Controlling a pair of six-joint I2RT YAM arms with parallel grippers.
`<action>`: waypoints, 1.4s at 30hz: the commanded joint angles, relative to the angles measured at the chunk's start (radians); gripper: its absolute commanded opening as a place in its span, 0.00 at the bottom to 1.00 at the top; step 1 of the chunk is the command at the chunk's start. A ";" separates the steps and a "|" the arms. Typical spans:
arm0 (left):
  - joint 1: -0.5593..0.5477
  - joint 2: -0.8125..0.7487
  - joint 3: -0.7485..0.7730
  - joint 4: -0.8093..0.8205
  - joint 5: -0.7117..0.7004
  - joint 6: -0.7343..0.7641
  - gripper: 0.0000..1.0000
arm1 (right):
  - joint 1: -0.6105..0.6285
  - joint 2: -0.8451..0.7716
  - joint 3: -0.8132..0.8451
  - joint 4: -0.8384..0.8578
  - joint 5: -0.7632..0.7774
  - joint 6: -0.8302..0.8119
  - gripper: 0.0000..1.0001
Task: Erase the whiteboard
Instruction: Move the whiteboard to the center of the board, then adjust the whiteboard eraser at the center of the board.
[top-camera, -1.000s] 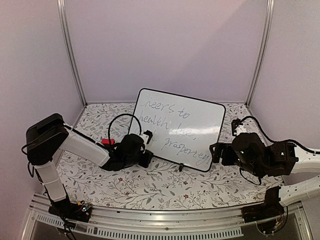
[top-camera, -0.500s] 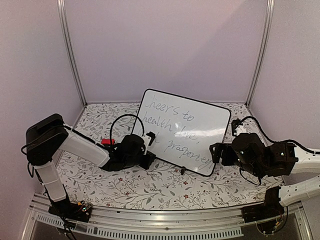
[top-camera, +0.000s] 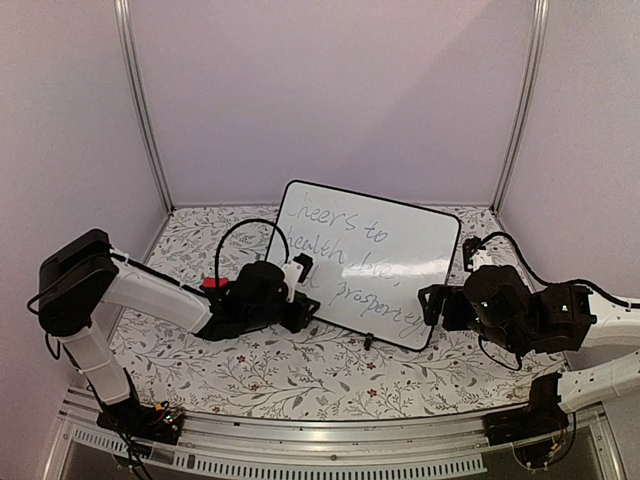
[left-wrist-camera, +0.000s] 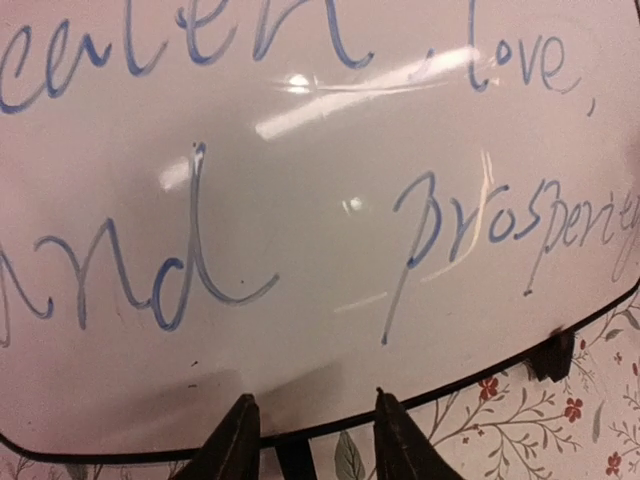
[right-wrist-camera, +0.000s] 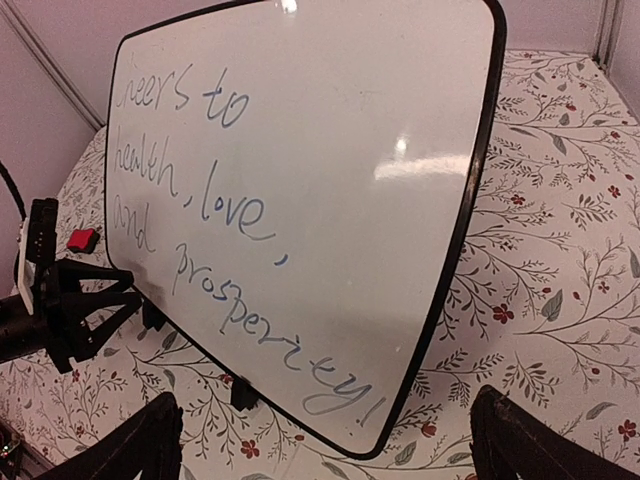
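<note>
The whiteboard (top-camera: 368, 262) stands tilted on its lower edge on the floral table, with blue cursive "cheers to health, love, and prosperity!" across it. It fills the left wrist view (left-wrist-camera: 300, 200) and shows in the right wrist view (right-wrist-camera: 320, 180). My left gripper (top-camera: 300, 303) is open, its fingertips (left-wrist-camera: 380, 405) at the board's lower left rim, next to a black foot. My right gripper (top-camera: 432, 304) is wide open and empty, just off the board's lower right corner. The red eraser (top-camera: 213, 283) lies behind my left arm and also shows in the right wrist view (right-wrist-camera: 80, 239).
A floral tablecloth (top-camera: 330, 375) covers the table. Plain walls with metal posts (top-camera: 140, 110) close in the back and sides. The left arm's cable (top-camera: 235, 245) loops up beside the board's left edge.
The whiteboard has shifted to the right and a little toward the front. My left gripper has moved right with its lower left edge. The right arm has not moved.
</note>
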 joint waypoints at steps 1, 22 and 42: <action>-0.013 -0.044 -0.021 0.031 -0.026 0.008 0.40 | -0.002 -0.006 0.000 0.016 0.020 -0.008 0.99; 0.190 -0.434 -0.120 -0.237 -0.125 -0.033 1.00 | -0.002 0.005 -0.013 0.040 0.022 -0.028 0.99; 0.551 -0.142 0.334 -0.727 -0.059 -0.245 1.00 | -0.002 -0.074 -0.065 0.067 0.003 -0.046 0.99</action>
